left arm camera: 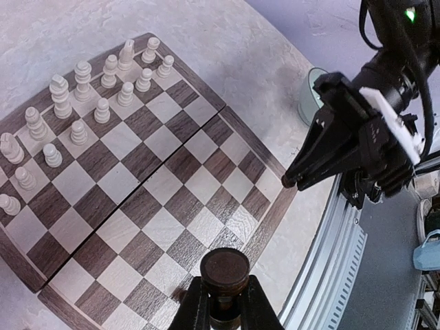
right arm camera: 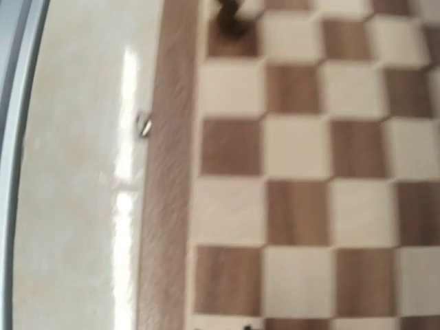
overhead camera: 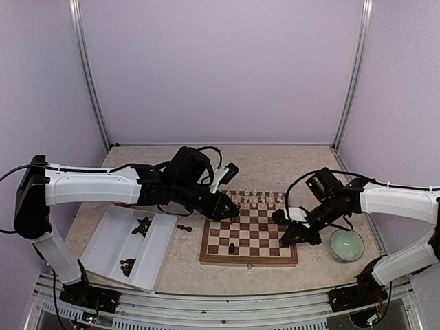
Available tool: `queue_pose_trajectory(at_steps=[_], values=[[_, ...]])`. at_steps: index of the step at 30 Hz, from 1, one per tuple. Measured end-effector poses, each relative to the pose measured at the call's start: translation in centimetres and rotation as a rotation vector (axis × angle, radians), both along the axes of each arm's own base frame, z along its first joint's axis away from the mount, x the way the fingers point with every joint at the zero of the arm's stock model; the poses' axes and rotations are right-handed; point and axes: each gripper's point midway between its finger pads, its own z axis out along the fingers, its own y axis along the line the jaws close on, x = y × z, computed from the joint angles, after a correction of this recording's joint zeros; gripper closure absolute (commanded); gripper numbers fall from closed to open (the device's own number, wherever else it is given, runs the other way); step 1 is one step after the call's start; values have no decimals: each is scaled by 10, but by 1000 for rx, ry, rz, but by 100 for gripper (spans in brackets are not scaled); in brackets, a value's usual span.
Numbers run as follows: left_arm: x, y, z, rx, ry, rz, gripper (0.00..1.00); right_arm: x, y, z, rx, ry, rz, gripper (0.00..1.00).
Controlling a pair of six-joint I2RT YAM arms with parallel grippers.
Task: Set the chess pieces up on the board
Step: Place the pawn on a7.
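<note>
Dark brown wood is pinched in the left pincer (overhead camera: 231,212). It is closed on one dark piece (left arm camera: 225,270) and holds nothing else. In the top view this pincer hangs over the board (overhead camera: 275,260), at about 11 o'clock from its middle. It is just beside the white pieces (overhead camera: 258,201) that fill the far rows.

The near rows are for the dark side, I think, and only one lone piece (overhead camera: 232,247) stands there. So the bare squares lie at 6 o'clock from the left pincer, and that is the way the dark piece should go.

In the left wrist view its round end faces the camera. Its long way seems to run along the fingers (left arm camera: 196,309), but I can't be sure.

The right pincer (overhead camera: 287,238) is shut with nothing seen in it, at the board's 3 o'clock edge.

Spare pieces (overhead camera: 142,225) lie in the tray (overhead camera: 110,237). A stray piece (overhead camera: 184,227) lies on the table (overhead camera: 295,165). Both are at 9 o'clock from the board, nearer the left arm.
</note>
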Motion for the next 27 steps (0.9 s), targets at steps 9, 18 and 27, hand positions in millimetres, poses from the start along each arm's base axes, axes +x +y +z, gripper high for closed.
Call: queue_pose_trajectory(at_steps=[9,18,27], values=[[2,1,4,-11,5,14,90,6,-8,-26,-94,-104,3,100],[3,2,10,-22,1,23,89,18,-6,-34,-113,-140,-12,100],[3,3,14,-30,-3,26,89,20,-8,-42,-134,-133,-17,72]])
